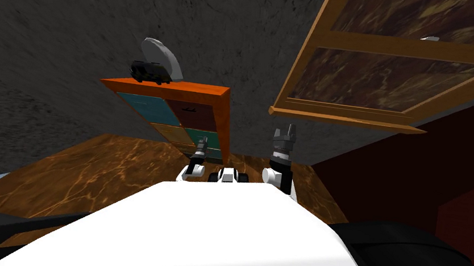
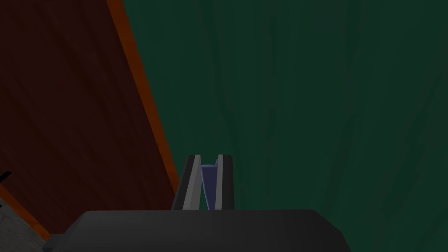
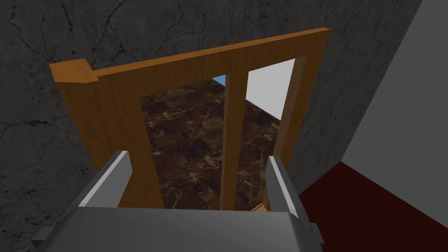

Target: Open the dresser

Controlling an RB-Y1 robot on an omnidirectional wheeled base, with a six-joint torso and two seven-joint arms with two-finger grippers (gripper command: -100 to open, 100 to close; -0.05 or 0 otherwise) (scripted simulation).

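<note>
– Left gripper (image 2: 210,159), how did it stand at that moment?
– Its two fingers (image 2: 191,183) were drawn close together and pressed a small blue handle (image 2: 209,186) from both sides. Behind the handle I saw a dark green drawer front (image 2: 306,109), so my hand was right at that drawer. I could not tell whether the drawer was pulled out.
– And where was the dresser (image 1: 190,89)?
– It stood against the dark grey wall (image 1: 43,28), ahead of me, on the brown veined floor (image 1: 82,171). Its frame was orange. The head camera showed a teal drawer (image 1: 147,108) and a dark red drawer (image 1: 203,117) in the upper row. The green one was lower, where my left gripper was. In the wrist camera an orange strip (image 2: 140,96) separated the green front from the dark red one.
– Was something on top of it?
– A small dark thing (image 1: 149,71) lay there, with a pale grey rounded thing (image 1: 163,55) behind it. I could not tell what they were.
– And the right gripper (image 1: 286,130)?
– It was raised to the right of the dresser, apart from it, with its fingers spread wide.
</note>
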